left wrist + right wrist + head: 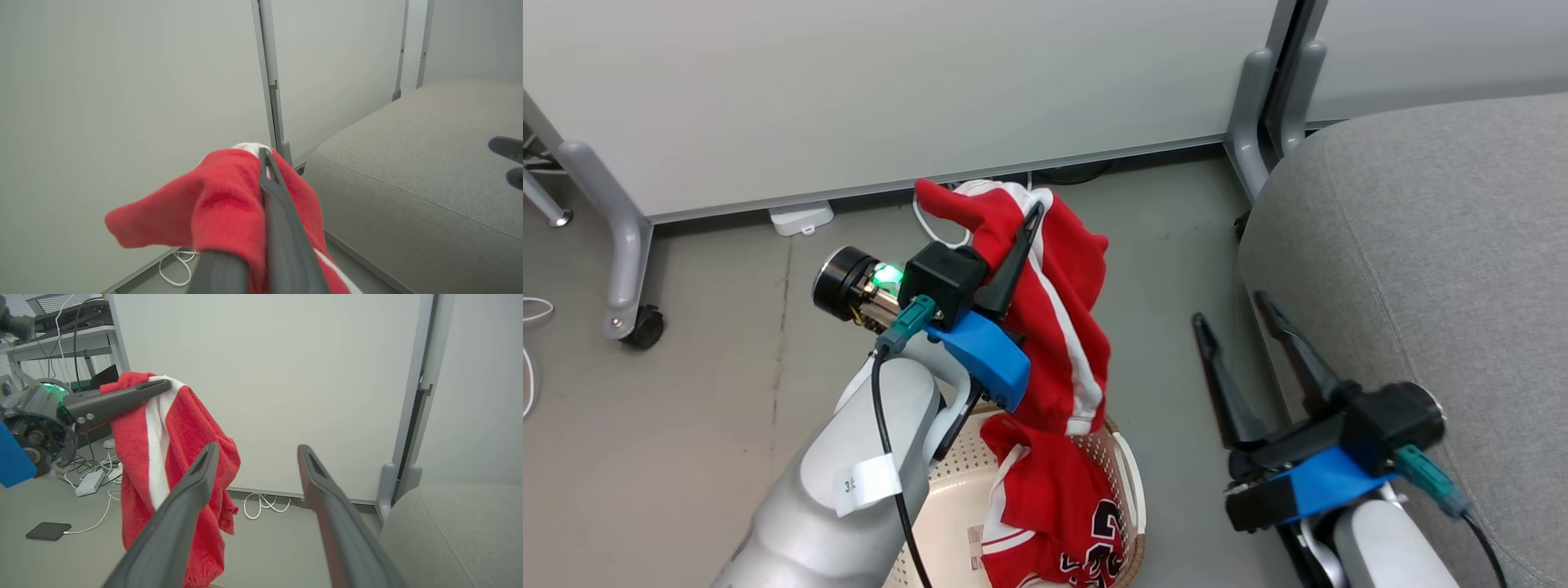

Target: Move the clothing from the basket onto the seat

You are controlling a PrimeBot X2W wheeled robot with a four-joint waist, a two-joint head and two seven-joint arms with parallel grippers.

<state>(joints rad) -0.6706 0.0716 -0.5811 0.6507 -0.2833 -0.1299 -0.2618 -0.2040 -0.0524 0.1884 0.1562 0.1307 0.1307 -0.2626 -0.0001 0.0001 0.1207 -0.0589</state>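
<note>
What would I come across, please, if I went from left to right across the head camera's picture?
In order: black caster wheel → white box by the wall → lifted red jersey → right gripper → grey sofa.

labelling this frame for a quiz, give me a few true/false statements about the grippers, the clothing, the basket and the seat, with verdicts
1. The left gripper is shut on a red garment that hangs over the basket. True.
2. The right gripper grips clothing as well. False: its fingers stand apart with nothing between them.
3. Clothing lies on the seat. False: the part of the seat in view bears none.
4. A second red garment, with numbers on it, lies in the basket. True.
5. The basket stands on the seat. False: it stands on the floor beside the seat.
</note>
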